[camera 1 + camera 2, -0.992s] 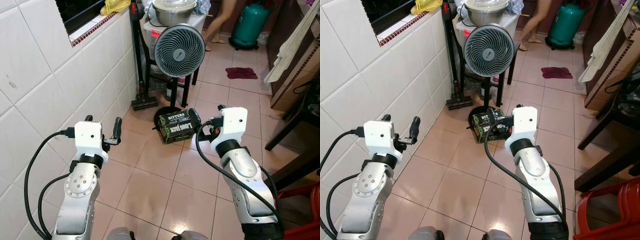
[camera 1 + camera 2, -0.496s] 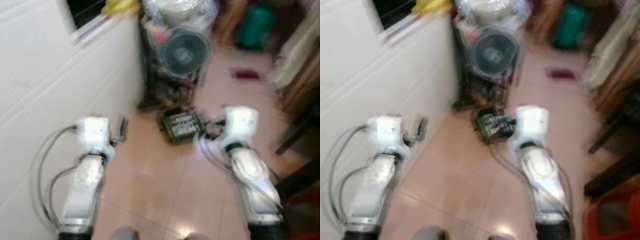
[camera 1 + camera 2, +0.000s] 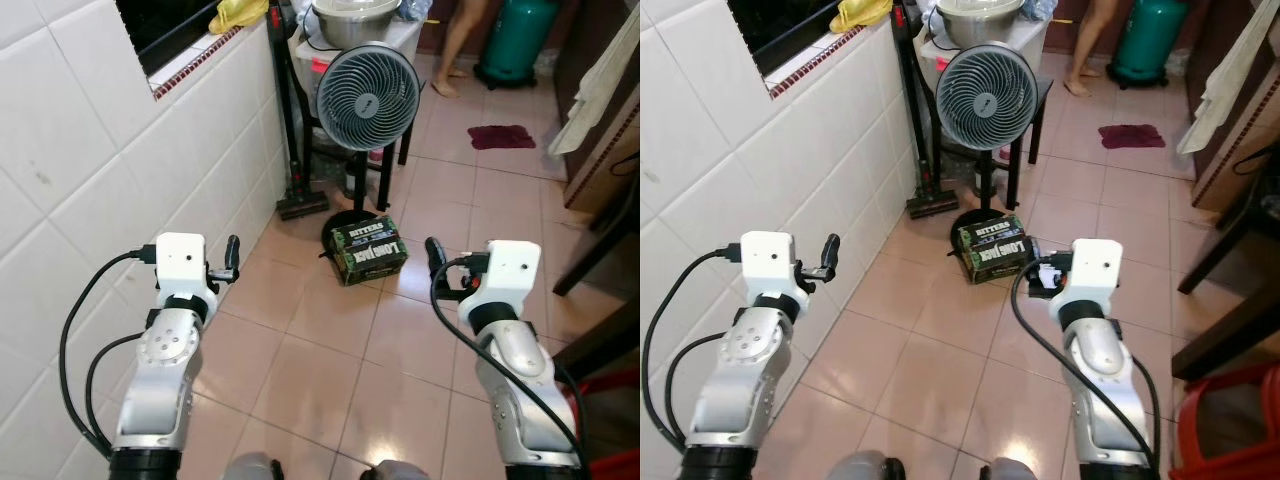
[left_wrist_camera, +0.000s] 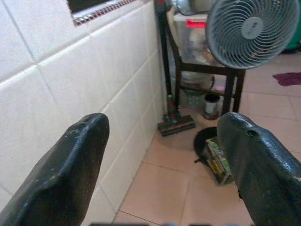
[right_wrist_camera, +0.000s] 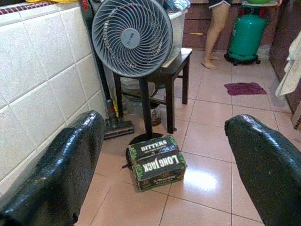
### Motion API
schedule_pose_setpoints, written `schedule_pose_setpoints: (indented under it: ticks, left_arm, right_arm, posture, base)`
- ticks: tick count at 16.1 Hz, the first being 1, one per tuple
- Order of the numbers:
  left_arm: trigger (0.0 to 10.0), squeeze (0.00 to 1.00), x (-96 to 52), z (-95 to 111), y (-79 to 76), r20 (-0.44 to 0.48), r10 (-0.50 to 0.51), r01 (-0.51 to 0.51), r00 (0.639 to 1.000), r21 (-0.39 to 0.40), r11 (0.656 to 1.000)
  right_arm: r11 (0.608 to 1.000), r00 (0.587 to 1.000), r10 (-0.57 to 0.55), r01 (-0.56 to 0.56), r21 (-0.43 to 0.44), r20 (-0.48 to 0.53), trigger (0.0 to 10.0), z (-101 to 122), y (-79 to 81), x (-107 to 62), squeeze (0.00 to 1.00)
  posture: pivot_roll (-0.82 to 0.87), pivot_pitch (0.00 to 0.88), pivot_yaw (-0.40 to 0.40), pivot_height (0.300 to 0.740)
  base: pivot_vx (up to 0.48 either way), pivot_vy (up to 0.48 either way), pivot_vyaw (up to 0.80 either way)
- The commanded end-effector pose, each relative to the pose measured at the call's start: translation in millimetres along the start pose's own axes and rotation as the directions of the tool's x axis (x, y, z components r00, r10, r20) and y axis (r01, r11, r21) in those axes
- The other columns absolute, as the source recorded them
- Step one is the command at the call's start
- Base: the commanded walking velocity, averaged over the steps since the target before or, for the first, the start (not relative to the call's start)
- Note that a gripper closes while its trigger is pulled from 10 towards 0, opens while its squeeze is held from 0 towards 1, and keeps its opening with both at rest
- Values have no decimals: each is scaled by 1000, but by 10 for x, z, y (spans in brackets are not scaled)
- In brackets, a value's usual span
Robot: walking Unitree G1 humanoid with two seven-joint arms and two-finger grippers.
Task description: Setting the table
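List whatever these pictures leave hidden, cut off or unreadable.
- Person: left eye view, only legs; the top edge cuts off the rest.
- Green gas cylinder: top cut off likewise.
- Dark cardboard box: right wrist view, small print unreadable.
- Round grey fan: left wrist view, edge crops it.

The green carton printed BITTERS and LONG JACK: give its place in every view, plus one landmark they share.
Left eye view: green carton on the floor tiles, centre, ahead of both grippers.
Right eye view: centre, just ahead of the right gripper.
Left wrist view: low between the fingers, seen edge-on.
Right wrist view: centre, lettering readable.
Shared landmark: the grey standing fan just behind it.
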State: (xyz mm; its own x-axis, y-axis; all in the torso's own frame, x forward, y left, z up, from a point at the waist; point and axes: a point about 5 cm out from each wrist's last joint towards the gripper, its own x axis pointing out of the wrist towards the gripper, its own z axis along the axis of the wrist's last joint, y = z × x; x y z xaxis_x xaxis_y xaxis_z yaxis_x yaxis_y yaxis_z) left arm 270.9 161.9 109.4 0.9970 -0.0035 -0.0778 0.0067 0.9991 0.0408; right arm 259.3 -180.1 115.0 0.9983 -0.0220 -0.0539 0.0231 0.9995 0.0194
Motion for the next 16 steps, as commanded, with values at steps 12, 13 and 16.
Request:
schedule_pose_setpoints:
  ticks: [12,13,16]
  left_arm:
    - [10000,0,0,16,65,-4,18,-18,1000,1,1000]
    - [10000,0,3,25,64,0,17,-17,1000,0,1000]
    - [10000,0,3,25,64,0,17,-17,1000,0,1000]
  right_arm:
    - [1000,1000,12,-13,25,23,10000,80,14,24,0]
    - [1000,1000,12,-13,24,23,10000,80,12,26,0]
    - [1000,1000,12,-13,24,23,10000,80,12,26,0]
  posture:
    - [-21,64,64,740]
    - [-21,64,63,740]
    - [-21,64,63,740]
  base:
    - [0,162,-800]
    - [0,0,-800]
    - [0,0,-800]
